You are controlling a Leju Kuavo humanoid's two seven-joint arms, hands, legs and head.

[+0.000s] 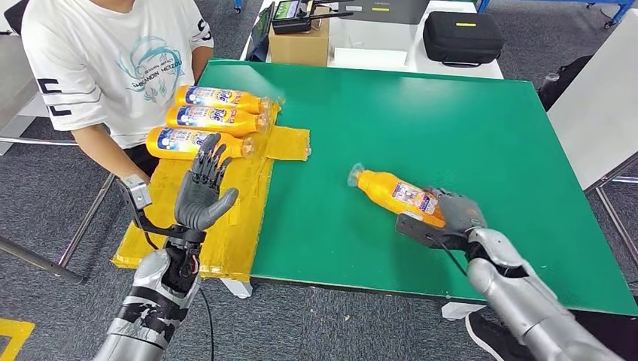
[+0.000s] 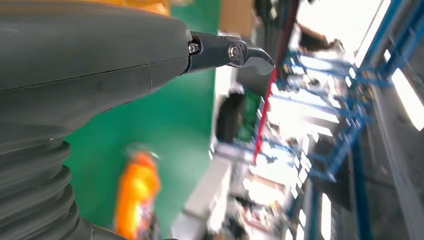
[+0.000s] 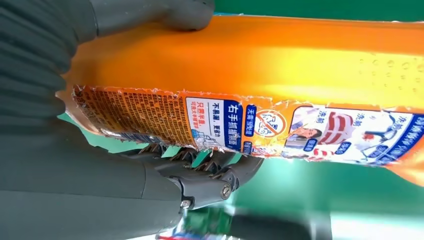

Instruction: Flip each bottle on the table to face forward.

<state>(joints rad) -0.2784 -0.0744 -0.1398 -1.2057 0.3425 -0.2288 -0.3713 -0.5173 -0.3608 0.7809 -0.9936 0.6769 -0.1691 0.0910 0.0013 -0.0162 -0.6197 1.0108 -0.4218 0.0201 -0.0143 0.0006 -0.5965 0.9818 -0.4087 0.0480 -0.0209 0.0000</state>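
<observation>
An orange bottle (image 1: 396,194) is held on its side just above the green table (image 1: 451,128), cap pointing toward the far left. My right hand (image 1: 454,214) grips its base end, thumb and fingers wrapped around the body; up close the bottle (image 3: 280,90) shows a torn printed label. My left hand (image 1: 203,188) is raised above the yellow mat (image 1: 226,218), fingers spread and holding nothing. Three more orange bottles (image 1: 211,120) lie side by side at the mat's far end, blue labels facing up. The held bottle appears blurred (image 2: 136,192) in the left wrist view.
A person in a white shirt (image 1: 113,60) sits at the table's far left corner, close to the three bottles. A cardboard box (image 1: 299,41) and a black case (image 1: 460,36) rest on a white table behind. A grey table (image 1: 602,113) stands to the right.
</observation>
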